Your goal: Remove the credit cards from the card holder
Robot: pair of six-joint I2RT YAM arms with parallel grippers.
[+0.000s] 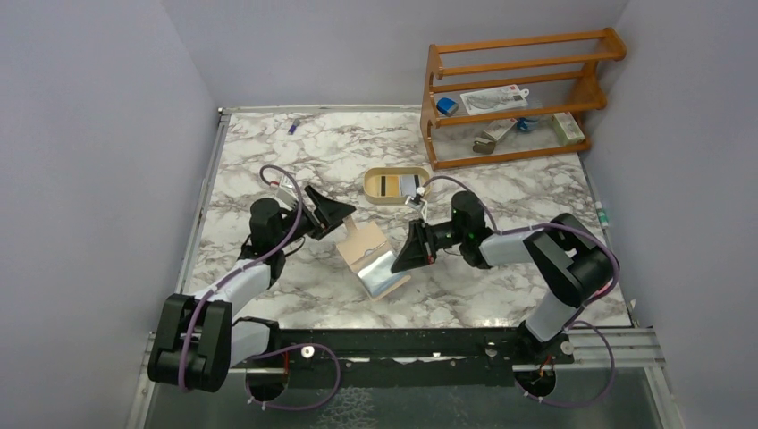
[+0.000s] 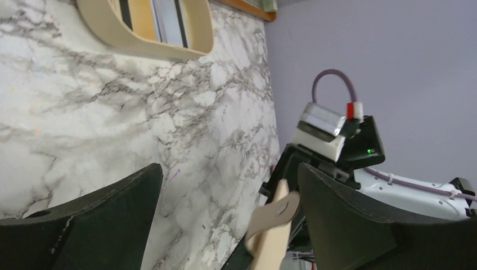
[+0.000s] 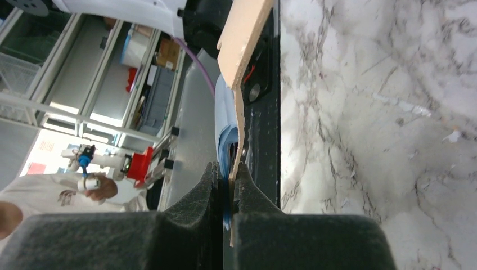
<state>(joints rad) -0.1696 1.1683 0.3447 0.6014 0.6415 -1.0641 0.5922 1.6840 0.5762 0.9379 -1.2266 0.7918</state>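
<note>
The tan card holder (image 1: pixel 361 242) lies open in the middle of the table. Its inner side, with pale blue credit cards (image 1: pixel 383 273), faces up and to the right. My right gripper (image 1: pixel 402 257) is shut on the holder's right edge. In the right wrist view the fingers (image 3: pixel 229 171) pinch the tan wall (image 3: pixel 245 34) together with the blue cards (image 3: pixel 223 132). My left gripper (image 1: pixel 345 214) is open at the holder's far left corner. In the left wrist view the holder's snap tab (image 2: pixel 279 215) stands between the open fingers (image 2: pixel 230 170), close to the right finger; I cannot tell if it touches.
An oval tan tray (image 1: pixel 393 185) holding cards stands just behind the holder and also shows in the left wrist view (image 2: pixel 147 46). A wooden rack (image 1: pixel 518 89) with small items is at the back right. Walls close in the table on the left, back and right.
</note>
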